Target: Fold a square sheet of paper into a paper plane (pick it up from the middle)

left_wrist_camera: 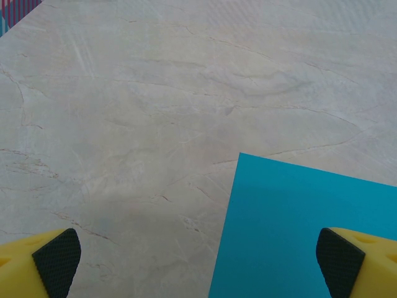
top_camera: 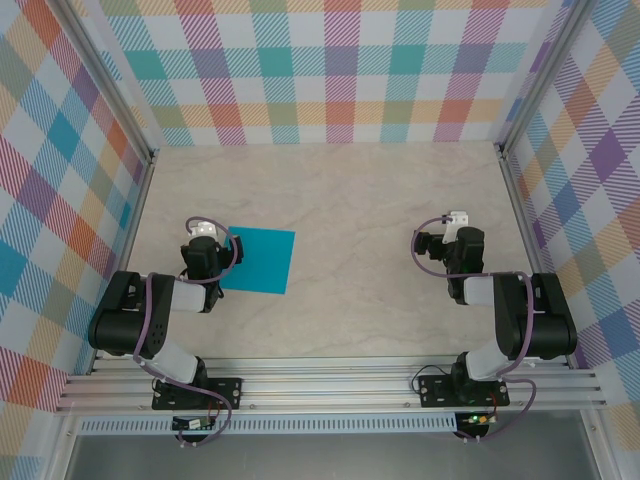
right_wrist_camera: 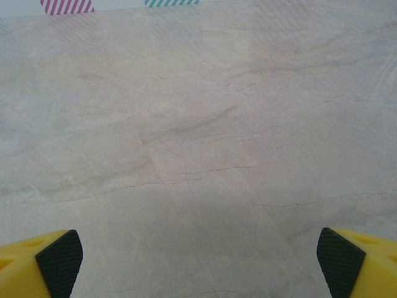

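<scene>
0 folds so far: the square sheet of paper (top_camera: 258, 260) lies flat and uncreased on the table (top_camera: 370, 190), left of centre in the top view, so the whole job is ahead, from grabbing it at the middle to every crease. Left gripper (left_wrist_camera: 198, 257) has its jaws spread wide with nothing between them, sitting over the sheet's left edge; its wrist view has the paper at lower right. Right gripper (right_wrist_camera: 198, 261) is just as wide open and empty, over bare table in the right half. Hard bits: the left arm covers the sheet's left edge from above, the wrist view cuts the paper off at the bottom and right, and we can't tell how high either gripper hangs.
</scene>
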Robot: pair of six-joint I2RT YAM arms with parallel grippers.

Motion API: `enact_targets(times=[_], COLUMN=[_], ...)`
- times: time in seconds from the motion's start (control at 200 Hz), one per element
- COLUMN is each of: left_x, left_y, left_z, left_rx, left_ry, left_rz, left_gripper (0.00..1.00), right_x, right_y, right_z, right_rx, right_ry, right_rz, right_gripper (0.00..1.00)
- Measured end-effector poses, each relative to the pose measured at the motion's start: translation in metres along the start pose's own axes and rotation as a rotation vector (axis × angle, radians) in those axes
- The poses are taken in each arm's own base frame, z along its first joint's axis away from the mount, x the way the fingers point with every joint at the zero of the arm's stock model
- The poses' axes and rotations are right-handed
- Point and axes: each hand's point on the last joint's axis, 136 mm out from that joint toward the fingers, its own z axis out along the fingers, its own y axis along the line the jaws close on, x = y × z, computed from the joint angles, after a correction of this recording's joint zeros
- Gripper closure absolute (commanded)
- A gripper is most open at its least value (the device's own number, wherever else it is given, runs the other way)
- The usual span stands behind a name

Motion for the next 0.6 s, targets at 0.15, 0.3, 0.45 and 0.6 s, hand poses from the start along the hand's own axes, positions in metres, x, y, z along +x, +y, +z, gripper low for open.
enact_targets(times=[0.15,0.3,0.45,0.6], left_x=[-0.009,-0.048,-0.070,-0.104], left_y=[0.001,0.002,0.003,-0.012], left_z=[-0.009,-0.026,-0.039,-0.038], left_rx=[0.000,0.005,0.004,0.053], left_ry=[0.002,-0.078,-0.058,0.056], left_rz=[0.001,-0.029,-0.099,-0.188], left_gripper=[0.00,0.00,0.00,0.00], right_x=[0.002,-0.005,-0.049,-0.069], right_y=[0.004,0.003,0.003,0.016], right_z=[-0.001,-0.010,-0.031,-0.056], right_rx=[-0.024,-0.007,0.016,-0.029], right_ry=[0.016,0.049,0.044,0.086], right_rz=[-0.002,0.013,0.061,0.202], right_gripper=[0.00,0.00,0.00,0.00])
